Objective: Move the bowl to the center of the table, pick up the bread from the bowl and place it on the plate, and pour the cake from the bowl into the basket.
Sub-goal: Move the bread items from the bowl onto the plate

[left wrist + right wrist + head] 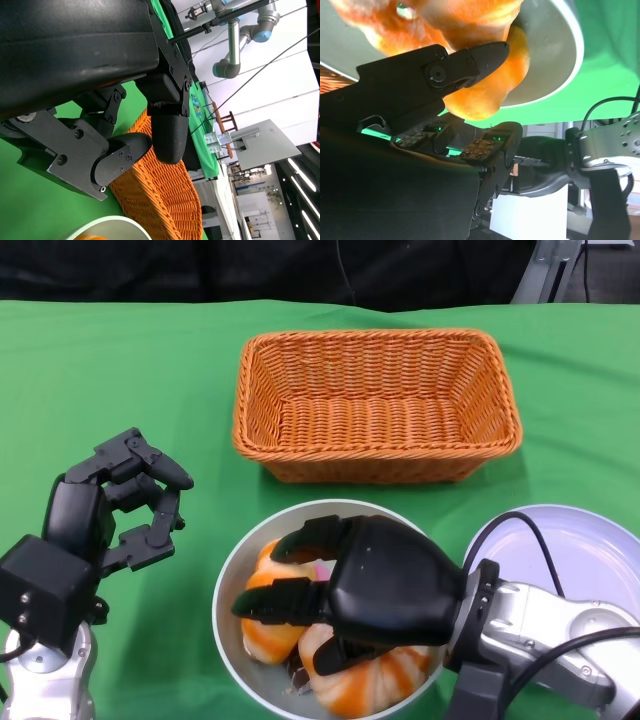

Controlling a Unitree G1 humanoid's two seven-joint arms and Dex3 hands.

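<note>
Bowl (228,592) near table edge; right hand (345,590) open over bread (375,685); left hand (125,502) closed and empty.

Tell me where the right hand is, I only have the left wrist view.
Observer: The right hand is down in the bowl, fingers spread over the bread.
Operator: Is it touching the bread?
Observer: Yes, the right wrist view shows a finger against it.
Operator: Anything in the basket?
Observer: No, the head view shows the basket empty inside.
</note>
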